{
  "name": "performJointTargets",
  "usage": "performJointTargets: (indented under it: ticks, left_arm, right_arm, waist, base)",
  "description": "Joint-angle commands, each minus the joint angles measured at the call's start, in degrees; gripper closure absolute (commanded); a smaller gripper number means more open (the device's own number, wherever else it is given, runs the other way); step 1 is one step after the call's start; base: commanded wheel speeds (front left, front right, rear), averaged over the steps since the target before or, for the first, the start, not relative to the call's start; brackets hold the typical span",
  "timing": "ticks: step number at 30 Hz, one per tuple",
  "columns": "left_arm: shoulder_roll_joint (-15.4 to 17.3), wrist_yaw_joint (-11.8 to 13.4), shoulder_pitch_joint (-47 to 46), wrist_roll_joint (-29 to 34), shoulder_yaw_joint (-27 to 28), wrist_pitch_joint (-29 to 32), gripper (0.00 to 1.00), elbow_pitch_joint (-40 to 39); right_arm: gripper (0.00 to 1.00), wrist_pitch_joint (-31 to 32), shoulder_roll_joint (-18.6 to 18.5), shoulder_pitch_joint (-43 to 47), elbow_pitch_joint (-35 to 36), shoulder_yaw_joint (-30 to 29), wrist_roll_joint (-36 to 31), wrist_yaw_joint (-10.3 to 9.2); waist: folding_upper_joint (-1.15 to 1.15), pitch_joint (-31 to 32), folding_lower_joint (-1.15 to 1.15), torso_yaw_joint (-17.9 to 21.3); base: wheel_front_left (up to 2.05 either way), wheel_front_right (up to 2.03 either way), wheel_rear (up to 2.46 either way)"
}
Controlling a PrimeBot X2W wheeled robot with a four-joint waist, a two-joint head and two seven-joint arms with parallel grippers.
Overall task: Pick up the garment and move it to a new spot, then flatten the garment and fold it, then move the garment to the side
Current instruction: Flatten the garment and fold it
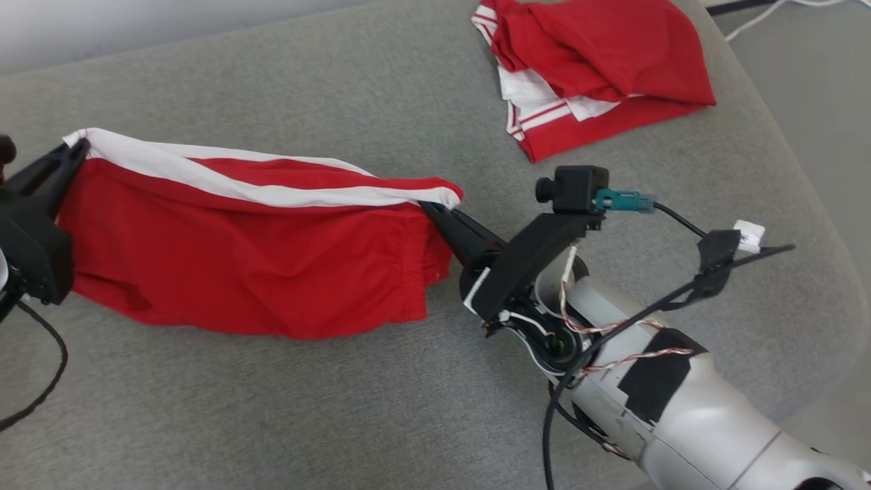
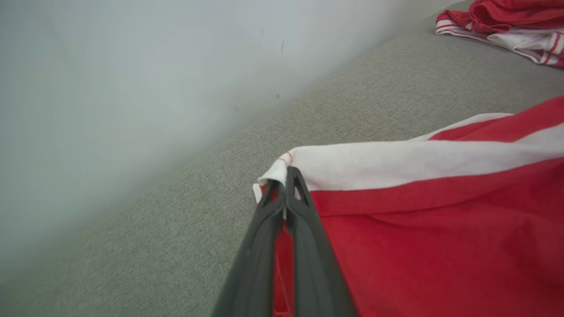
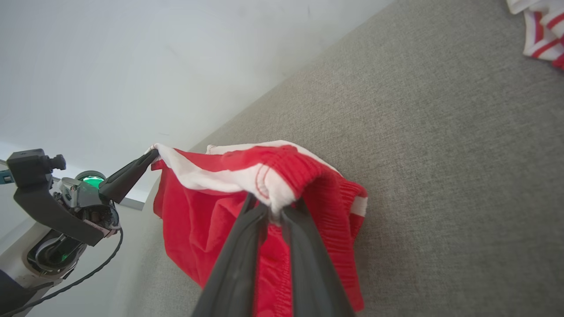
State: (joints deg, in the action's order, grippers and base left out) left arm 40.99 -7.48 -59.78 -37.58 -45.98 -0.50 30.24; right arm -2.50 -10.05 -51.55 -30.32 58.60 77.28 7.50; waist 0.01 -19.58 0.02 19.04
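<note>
The jersey (image 1: pixel 599 61) lies crumpled at the far right of the grey cloth-covered tabletop (image 1: pixel 340 75), its right side close to the rounded corner, with no jaws on it. Well apart from it, a pair of red shorts (image 1: pixel 252 258) with white stripes hangs stretched between both arms. The left gripper (image 1: pixel 81 146) has its jaws pressed together on one white corner, and the right gripper (image 1: pixel 425 204) has its jaws clamped on the white edge at the elastic waistband. The shorts' lower hem sags to the cloth surface. Bare grey surface lies open behind the shorts up to the wall (image 2: pixel 132 66), in front of them, and between them and the jersey.
</note>
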Motion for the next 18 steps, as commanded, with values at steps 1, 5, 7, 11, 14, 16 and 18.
performJointTargets:
  ticks: [1, 5, 7, 11, 14, 16, 18]
  left_arm:
    - [0.39, 0.04, -0.96, -1.06, -0.97, -0.44, 1.0, 0.91]
    - [0.47, 0.04, -3.05, -2.62, -3.95, -1.41, 1.0, 4.3]
    - [0.52, 0.04, -3.9, -3.37, -5.42, -2.13, 1.0, 5.62]
    - [0.28, 0.04, -4.84, -4.1, -8.21, -3.97, 0.6, 8.24]
    - [-0.69, 0.04, -4.39, -4.81, -9.83, -6.43, 0.0, 9.6]
    - [-1.3, 0.04, -3.68, -5.66, -10.55, -8.36, 0.0, 10.2]
    - [-1.93, 0.03, -3.03, -6.61, -11.0, -10.21, 0.0, 10.74]
  right_arm:
    - [1.0, -0.18, 0.77, -1.11, -0.33, 0.28, -0.13, -0.03]
    - [1.0, -1.01, 2.31, -2.28, -2.79, 0.75, 0.1, -0.03]
    - [1.0, -1.73, 3.06, -2.94, -4.2, 0.96, -0.07, -0.03]
    - [0.0, -2.4, 3.95, -3.61, -6.34, 2.16, -0.42, -0.03]
    - [0.0, -3.67, 2.88, -3.36, -6.17, 3.24, -1.25, -0.03]
    - [0.0, -4.49, 1.3, -2.43, -5.52, 4.08, -2.05, -0.03]
    - [0.0, -5.78, -0.35, -0.99, -4.46, 4.18, -1.99, -0.03]
  waist:
    - [-0.01, -1.64, -0.02, 1.65]
    - [-0.01, -2.11, -0.02, 2.44]
    - [-0.01, -2.27, -0.02, 2.71]
    - [-0.01, -2.1, -0.02, 2.69]
    - [-0.01, -0.92, -0.02, 1.9]
    - [-0.01, 0.26, -0.02, 1.1]
    - [-0.01, 1.6, -0.02, 0.18]
  base:
    - [0.0, 0.0, 0.0]
    - [0.0, 0.0, 0.0]
    - [0.0, 0.0, 0.0]
    - [0.0, 0.0, 0.0]
    - [0.0, 0.0, 0.0]
    - [0.0, 0.0, 0.0]
    - [0.0, 0.0, 0.0]
